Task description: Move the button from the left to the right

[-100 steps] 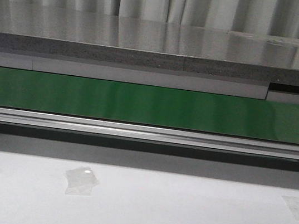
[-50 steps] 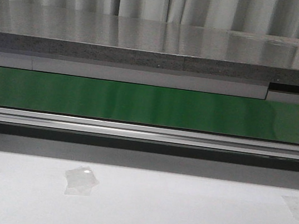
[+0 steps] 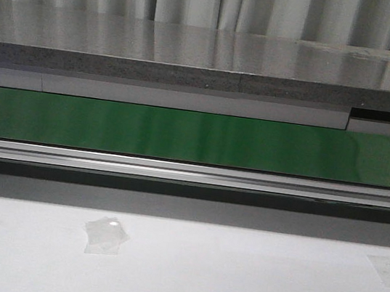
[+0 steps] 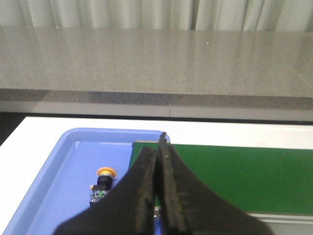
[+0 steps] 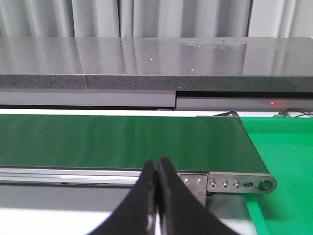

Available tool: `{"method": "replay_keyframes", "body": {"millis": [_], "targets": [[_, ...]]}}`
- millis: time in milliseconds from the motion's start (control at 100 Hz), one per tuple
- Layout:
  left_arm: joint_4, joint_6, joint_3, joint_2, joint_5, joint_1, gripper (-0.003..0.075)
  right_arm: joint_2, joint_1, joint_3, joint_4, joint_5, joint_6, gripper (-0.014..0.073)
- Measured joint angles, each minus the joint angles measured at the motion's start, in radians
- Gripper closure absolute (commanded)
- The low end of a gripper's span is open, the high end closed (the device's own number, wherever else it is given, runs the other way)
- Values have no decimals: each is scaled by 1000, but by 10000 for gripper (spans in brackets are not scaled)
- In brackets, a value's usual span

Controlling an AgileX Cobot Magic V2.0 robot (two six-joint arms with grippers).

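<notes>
The button (image 4: 101, 183), with a yellow cap and a black body, lies in a blue tray (image 4: 54, 171) in the left wrist view. My left gripper (image 4: 157, 149) is shut and empty, above the tray's edge where it meets the green belt (image 4: 234, 176), beside the button and apart from it. My right gripper (image 5: 157, 164) is shut and empty, over the near rail of the green belt (image 5: 122, 139) near its end. Neither gripper nor the button shows in the front view.
The green conveyor belt (image 3: 196, 137) runs across the front view, with a metal rail (image 3: 191, 173) in front and a grey stone ledge (image 3: 207, 67) behind. Two tape patches (image 3: 105, 235) lie on the white table. A bright green surface (image 5: 288, 171) lies past the belt's end.
</notes>
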Motion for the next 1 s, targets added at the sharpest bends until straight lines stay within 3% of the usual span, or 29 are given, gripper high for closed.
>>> {"method": "replay_keyframes", "body": {"millis": [190,340,720,820,940,1000], "targets": [[2,0,-228,188,249,0,740,0,0,0,0,0,0,662],[3,0,-291,300,382,0,740,0,0,0,0,0,0,662],[3,13,-295,464,442,0,719,0,0,0,0,0,0,662],[0,27,-295,482,442,0,574,0,0,0,0,0,0,662],[-3,31,-295,487,438,0,235,0,0,0,0,0,0,662],[-3,32,-295,487,434,0,113,0,0,0,0,0,0,662]]}}
